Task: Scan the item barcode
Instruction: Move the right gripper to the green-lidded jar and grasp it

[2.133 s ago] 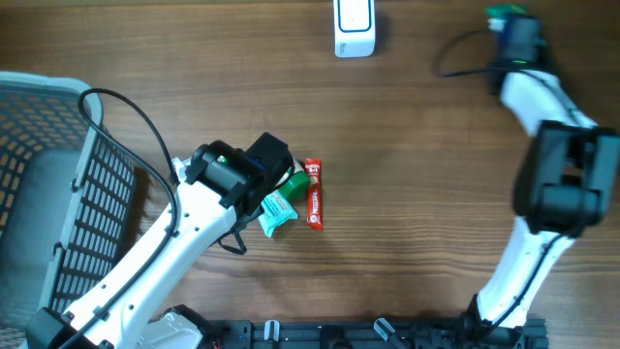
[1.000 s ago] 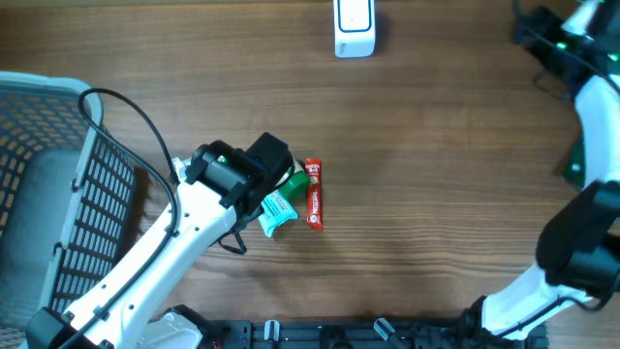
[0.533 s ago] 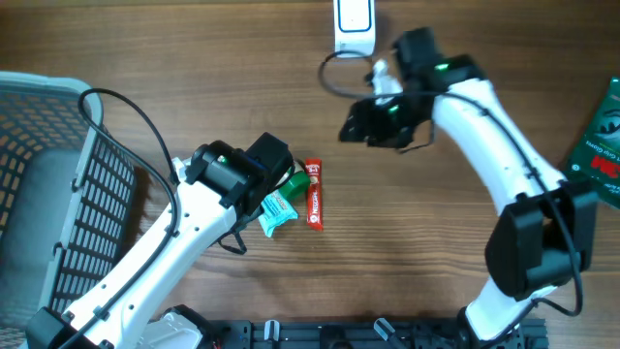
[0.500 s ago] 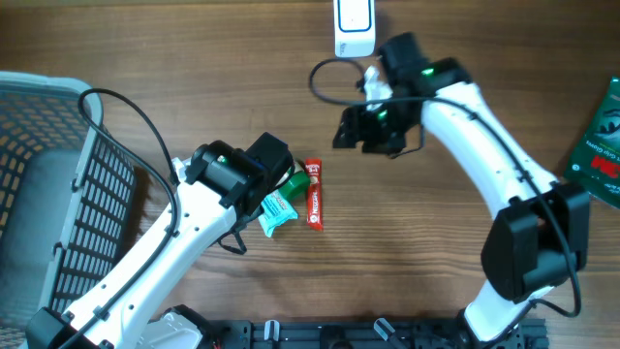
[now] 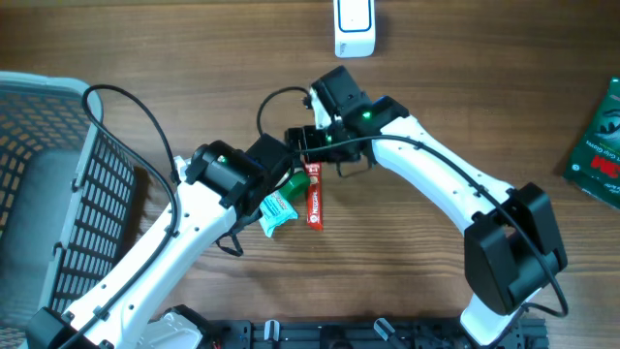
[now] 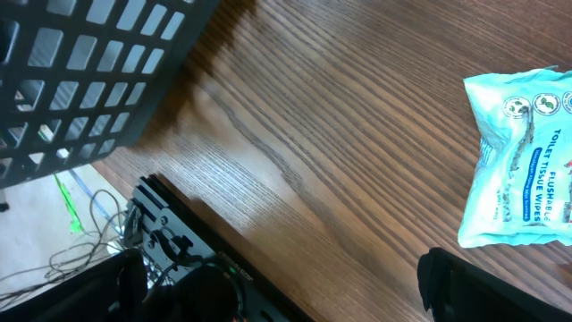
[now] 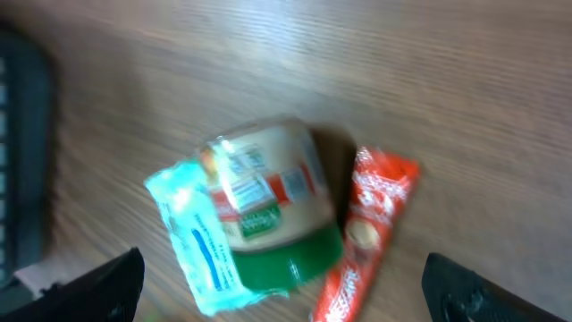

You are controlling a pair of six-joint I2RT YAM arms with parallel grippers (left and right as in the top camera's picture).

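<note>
The right claw (image 7: 281, 273) hangs open above the small group of goods, its two fingers wide apart and nothing between them. The left claw (image 6: 286, 288) is open as well and holds nothing. It sits just beside the same group, at its 10 o'clock in the overhead view. I judge that the step is to pick one item, probably the jar (image 7: 264, 201), because it lies in the middle of the right wrist view. For a good grasp the fingers should go across the round body and not over the label, so that the barcode stays free for the scanner (image 5: 354, 27). The neighbours touch the jar, so the claw must come down straight or it will drag them along.

The worktop (image 5: 436, 271) is dark wood with a fine grain. At 9 o'clock stands the basket (image 5: 58, 155), stiff plastic with a square grid. At 3 o'clock, at the very edge, lies a flat green packet (image 5: 596, 145). The scanner at 12 o'clock is a white, smooth block. The jar lies on its side, hard and round, with a green lid, so it may roll. At its 7 o'clock is the wipes pack (image 7: 192, 246), soft pale-blue film. At its 3 o'clock is a thin red sachet (image 7: 368, 233), which would crumple easily.
</note>
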